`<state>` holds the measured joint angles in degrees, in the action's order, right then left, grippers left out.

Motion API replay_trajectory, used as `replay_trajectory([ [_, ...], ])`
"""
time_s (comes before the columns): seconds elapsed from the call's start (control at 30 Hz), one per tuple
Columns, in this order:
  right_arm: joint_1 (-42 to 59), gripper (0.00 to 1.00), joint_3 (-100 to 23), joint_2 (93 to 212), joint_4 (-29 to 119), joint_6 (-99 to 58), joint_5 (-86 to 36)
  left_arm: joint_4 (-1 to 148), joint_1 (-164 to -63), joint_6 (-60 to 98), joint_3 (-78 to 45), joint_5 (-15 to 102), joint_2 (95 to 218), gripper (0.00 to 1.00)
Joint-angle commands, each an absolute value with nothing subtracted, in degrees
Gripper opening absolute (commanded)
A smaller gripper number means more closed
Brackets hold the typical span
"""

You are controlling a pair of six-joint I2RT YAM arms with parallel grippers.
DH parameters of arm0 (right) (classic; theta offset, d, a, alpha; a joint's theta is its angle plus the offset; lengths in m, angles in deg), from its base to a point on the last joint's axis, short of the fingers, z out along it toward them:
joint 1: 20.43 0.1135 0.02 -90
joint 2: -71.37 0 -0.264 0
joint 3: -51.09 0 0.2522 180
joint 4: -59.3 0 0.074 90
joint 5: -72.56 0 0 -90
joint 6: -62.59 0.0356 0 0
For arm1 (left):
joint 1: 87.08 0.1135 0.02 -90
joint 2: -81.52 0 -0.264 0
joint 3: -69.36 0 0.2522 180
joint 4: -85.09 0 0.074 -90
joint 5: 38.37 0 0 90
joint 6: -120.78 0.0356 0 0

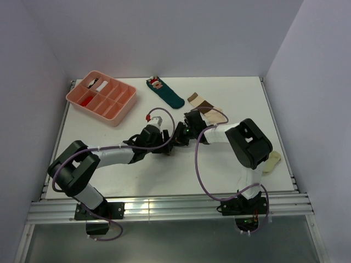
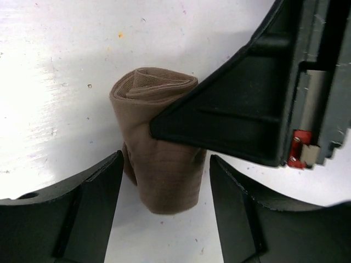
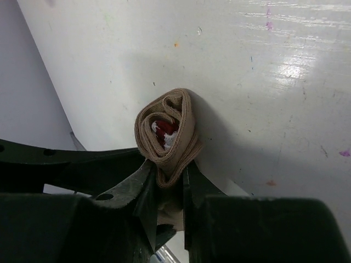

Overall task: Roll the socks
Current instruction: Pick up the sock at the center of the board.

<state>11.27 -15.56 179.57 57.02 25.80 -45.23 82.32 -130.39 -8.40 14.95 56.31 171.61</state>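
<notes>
A white, flat rectangular table [image 1: 148, 175] fills the view, its glossy top scuffed and flecked with small coloured specks. Plain pale lavender-grey walls [image 1: 164, 33] close it in along the far, left and right edges. A ribbed silver aluminium rail [image 1: 170, 211] runs along the near edge. Bright light leaves white glare patches on the tabletop.

The top camera looked down across the whole tabletop [image 1: 241, 93]; both wrist cameras sat close, sharing the rolled tan sock [image 2: 164, 181].

left end effector [image 2: 164, 164]: fingers spread | right end effector [image 3: 169, 174]: fingers pinched | arms angled inward
</notes>
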Motion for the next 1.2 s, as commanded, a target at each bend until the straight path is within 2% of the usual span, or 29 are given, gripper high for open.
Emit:
replay_trajectory([
  [0.0, 12.26, 0.00, -16.99, 179.21, 51.69, 23.74, -41.87, 80.13, -131.20, -7.36, 12.18, 58.65, 173.98, 0.68],
  [0.17, 12.70, 0.00, -17.52, 179.65, 51.42, 24.09, -41.87, 77.41, -132.08, -7.01, 9.55, 60.85, 178.37, 0.66],
  [0.43, 13.23, 0.00, -17.96, 179.39, 50.28, 24.36, -41.26, 72.92, -136.20, -8.41, 7.61, 63.05, 181.98, 0.53],
  [0.53, 13.32, 0.00, -18.13, 179.39, 50.28, 24.53, -41.26, 72.13, -137.44, -9.29, 8.31, 63.05, 183.12, 0.41],
  [0.67, 13.67, 0.00, -18.05, 179.56, 50.72, 24.88, -41.78, 71.51, -137.53, -9.56, 8.40, 63.84, 183.92, 0.14],
  [0.7, 13.67, 0.00, -17.70, 179.48, 51.16, 24.97, -42.22, 71.51, -137.53, -9.47, 8.31, 63.93, 183.83, 0.01],
  [0.8, 13.67, 0.03, -16.99, 178.69, 53.00, 25.76, -43.27, 71.51, -137.44, -9.39, 8.31, 64.37, 182.95, 0.01],
  [0.9, 13.24, 0.16, -17.69, 176.76, 52.39, 24.89, -43.19, 71.51, -136.83, -8.86, 8.83, 64.72, 180.32, 0.01],
  [0.93, 13.06, 0.28, -17.87, 175.27, 51.95, 24.62, -43.01, 71.51, -136.65, -8.51, 9.10, 64.63, 178.75, 0.01],
  [1.0, 12.53, 0.39, -18.66, 173.68, 51.25, 24.18, -42.93, 71.51, -135.51, -8.07, 9.63, 64.11, 176.98, 0.01],
  [1.03, 11.75, 0.49, -19.10, 171.93, 50.12, 23.75, -42.66, 71.51, -135.07, -7.63, 9.72, 63.58, 175.58, 0.01],
  [1.1, 10.78, 0.59, -20.50, 170.26, 48.88, 23.22, -42.22, 71.51, -133.93, -7.01, 10.16, 63.41, 174.08, 0.01],
  [1.13, 9.55, 0.68, -21.03, 168.68, 47.31, 22.52, -41.61, 71.51, -133.58, -6.32, 10.42, 63.14, 172.77, 0.01],
  [1.17, 8.93, 0.71, -21.56, 167.97, 46.42, 22.34, -41.35, 71.51, -133.14, -6.05, 10.51, 63.14, 172.15, 0.01],
])
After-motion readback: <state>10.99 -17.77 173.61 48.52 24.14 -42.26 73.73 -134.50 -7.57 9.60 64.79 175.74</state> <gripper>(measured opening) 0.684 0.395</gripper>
